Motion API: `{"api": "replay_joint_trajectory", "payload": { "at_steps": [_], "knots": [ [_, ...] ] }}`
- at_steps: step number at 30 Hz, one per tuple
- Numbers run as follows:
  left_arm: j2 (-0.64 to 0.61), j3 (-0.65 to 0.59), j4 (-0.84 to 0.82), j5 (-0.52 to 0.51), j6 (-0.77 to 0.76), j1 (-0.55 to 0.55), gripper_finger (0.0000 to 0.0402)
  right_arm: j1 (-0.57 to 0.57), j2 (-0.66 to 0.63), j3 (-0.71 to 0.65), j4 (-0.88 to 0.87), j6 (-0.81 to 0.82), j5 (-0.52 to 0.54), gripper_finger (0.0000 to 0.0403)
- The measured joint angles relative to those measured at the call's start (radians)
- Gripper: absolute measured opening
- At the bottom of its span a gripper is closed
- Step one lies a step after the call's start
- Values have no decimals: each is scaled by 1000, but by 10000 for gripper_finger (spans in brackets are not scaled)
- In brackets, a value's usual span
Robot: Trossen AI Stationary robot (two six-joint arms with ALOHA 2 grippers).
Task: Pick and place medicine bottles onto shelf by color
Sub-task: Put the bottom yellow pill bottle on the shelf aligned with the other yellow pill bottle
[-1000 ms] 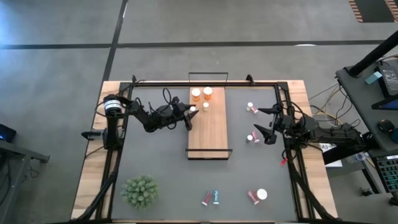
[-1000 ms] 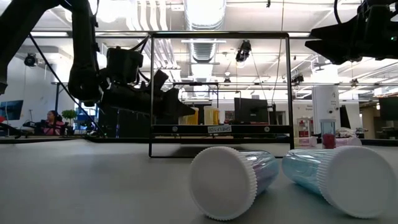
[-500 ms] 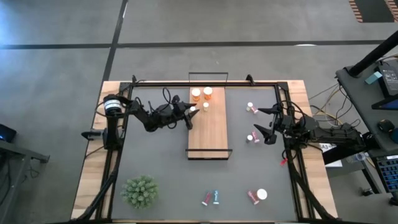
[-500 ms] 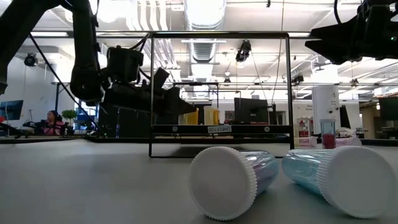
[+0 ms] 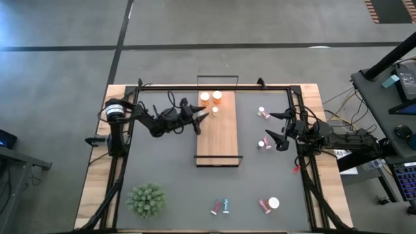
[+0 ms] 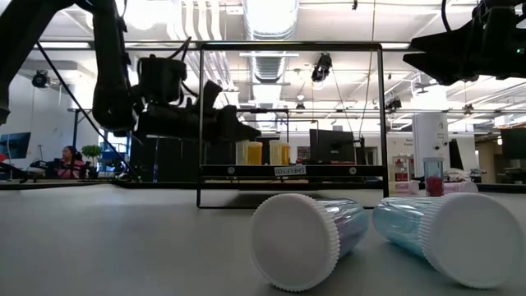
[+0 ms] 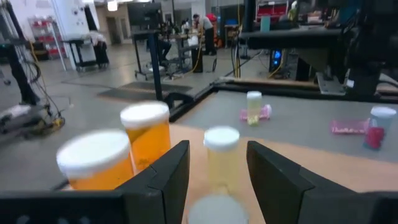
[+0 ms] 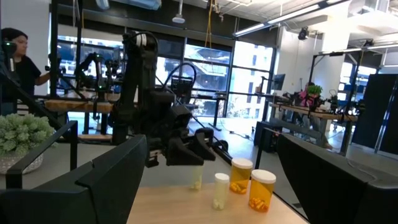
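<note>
The left hand (image 5: 203,116) has lifted slightly at the shelf's (image 5: 219,138) ten o'clock edge, open above a pale bottle (image 7: 214,210). Placement beside the orange bottles (image 5: 210,97) at twelve o'clock looks done. The right hand (image 5: 275,132) waits open, three o'clock.
</note>
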Motion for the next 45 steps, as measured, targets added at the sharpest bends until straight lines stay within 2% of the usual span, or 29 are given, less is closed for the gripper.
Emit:
{"api": "replay_joint_trajectory", "payload": {
  "at_steps": [6, 11, 21, 26, 35, 45],
  "knots": [
    [-90, -22, -10, 6, 74, -3, 144, 0, 0, 0, 0, 0, 0, 350],
    [-174, -68, -94, -3, 59, -8, 144, 0, 0, 0, 0, 0, 0, 350],
    [-329, -191, -203, -236, 44, -148, 144, 0, 0, 0, 0, 0, 0, 350],
    [-334, -192, -282, -330, -44, -181, 144, 0, 0, 0, 0, 0, 0, 350],
    [-293, -146, -416, -333, -162, -181, 141, 0, 0, 0, 0, 0, 0, 350],
    [-252, -112, -427, -333, -177, -179, 90, 0, 0, 0, 0, 0, 0, 350]
  ]
}}
